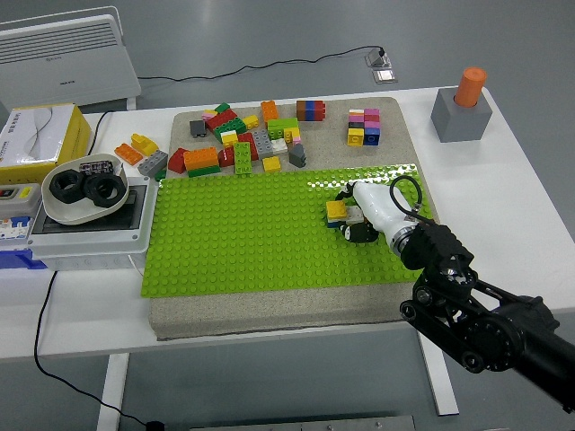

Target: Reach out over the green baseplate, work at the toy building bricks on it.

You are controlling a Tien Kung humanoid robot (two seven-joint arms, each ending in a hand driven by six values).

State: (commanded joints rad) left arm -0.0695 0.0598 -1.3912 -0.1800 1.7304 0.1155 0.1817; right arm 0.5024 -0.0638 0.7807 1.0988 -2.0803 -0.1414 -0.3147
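The green baseplate point(243, 233) lies on a grey mat in the middle of the table. My right hand point(352, 218), white-backed with black fingers, reaches over the plate's right part from the lower right. Its fingers are curled around a small stack of bricks, yellow on top of blue, which sits at or just above the studs. The fingertips point(358, 234) are in view on either side of the bricks. A loose pile of coloured bricks point(238, 144) lies behind the plate. My left arm does not show.
A stack of pink, yellow and blue bricks point(364, 126) stands at the mat's back right. A grey block with an orange cylinder point(463, 108) sits far right. A grey box carrying a bowl of black rings point(85, 189) stands left of the plate.
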